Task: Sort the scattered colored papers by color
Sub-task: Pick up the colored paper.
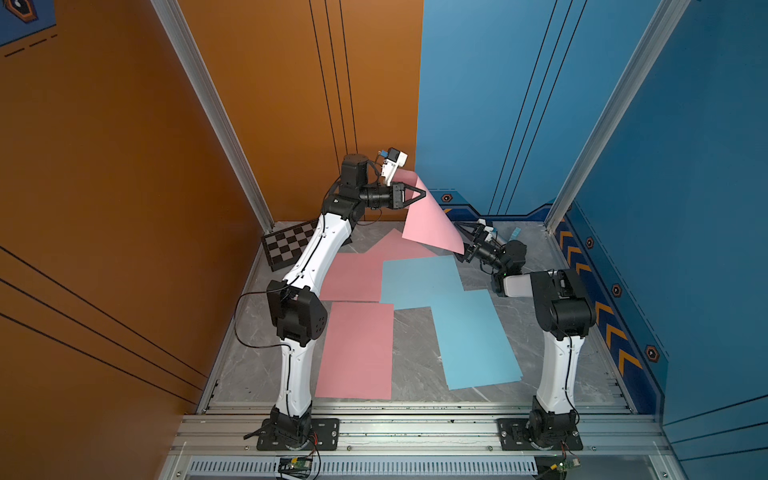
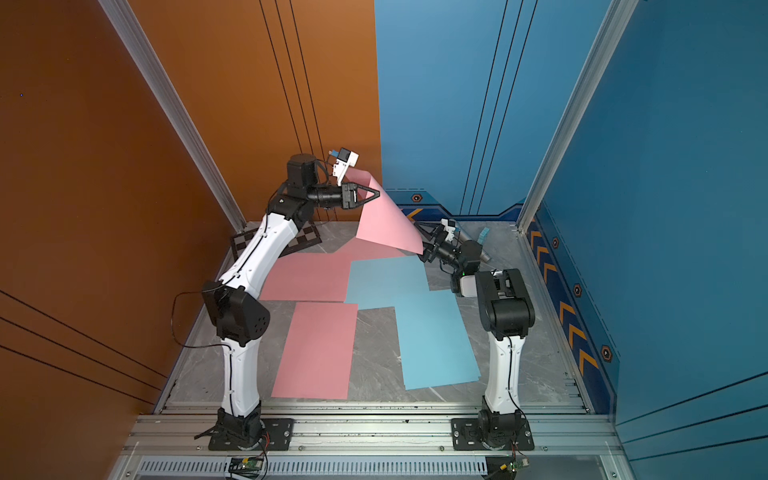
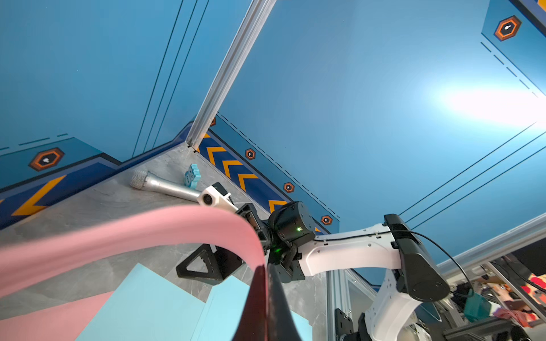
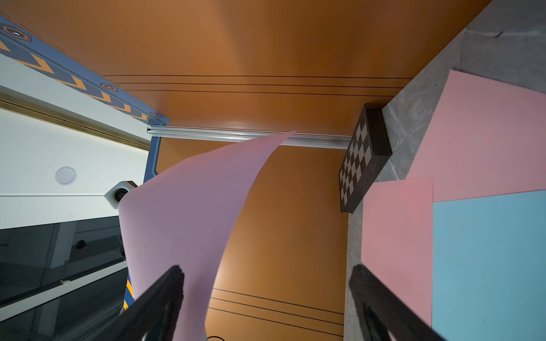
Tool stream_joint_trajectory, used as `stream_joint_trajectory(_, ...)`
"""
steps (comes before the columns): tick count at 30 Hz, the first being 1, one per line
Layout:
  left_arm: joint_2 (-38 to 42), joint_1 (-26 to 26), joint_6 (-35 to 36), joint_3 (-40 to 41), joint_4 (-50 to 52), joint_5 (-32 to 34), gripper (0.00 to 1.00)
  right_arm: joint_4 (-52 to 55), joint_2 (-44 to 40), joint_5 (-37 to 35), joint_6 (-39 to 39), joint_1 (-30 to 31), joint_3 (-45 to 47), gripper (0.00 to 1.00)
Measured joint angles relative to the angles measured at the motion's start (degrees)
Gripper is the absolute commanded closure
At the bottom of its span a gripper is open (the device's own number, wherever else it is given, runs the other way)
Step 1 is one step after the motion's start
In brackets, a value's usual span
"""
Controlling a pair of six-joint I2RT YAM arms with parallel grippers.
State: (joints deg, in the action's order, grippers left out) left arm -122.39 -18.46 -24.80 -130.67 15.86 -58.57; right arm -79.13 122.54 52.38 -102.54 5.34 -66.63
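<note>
While the left jaws are clenched on the upper edge of the lifted pink sheet [image 1: 428,220], that paper hangs clear of the desk [image 1: 411,340] toward the back and curves down to the right. Its lower corner reaches the right jaws, which stand wide and released. In the right wrist view the same sheet [image 4: 183,212] runs into the gap beside one of the fingers [image 4: 165,295], though whether it touches that finger cannot be told. Three more pink papers lie flat on the desk. The near pink sheet [image 1: 357,349] lies beside the left arm [image 1: 299,257], the middle pink sheet [image 1: 353,274] just behind it, and the far pink sheet [image 1: 390,245] lies at an angle, partly hidden below the lifted one. The far light-blue sheet [image 1: 419,278] overlaps the middle pink sheet's edge, and the near light-blue sheet [image 1: 473,336] meets it on the side of the right arm [image 1: 557,361]. A checkered board [image 1: 286,245] sits in the back left corner. A microphone [image 3: 165,186] and a small blue block [image 3: 192,176] lie in the back right corner.
</note>
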Motion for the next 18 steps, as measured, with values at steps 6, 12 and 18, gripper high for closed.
stream_joint_trajectory(6, 1.99, -0.35, 0.5, 11.72, -0.28, -1.27, 1.0, -0.04, -0.17, -0.11, -1.75, -0.46, -1.9, 0.1)
stream_joint_trajectory(12, 3.78, -0.28, 1.22, 19.43, 0.24, -1.25, 1.0, 0.02, -0.79, -0.13, -2.95, -0.48, -1.99, 0.12)
stream_joint_trajectory(18, 8.2, 0.13, 1.42, 23.52, 0.17, -1.18, 1.0, -0.07, -3.89, -0.11, -2.93, -0.85, -1.99, 0.19)
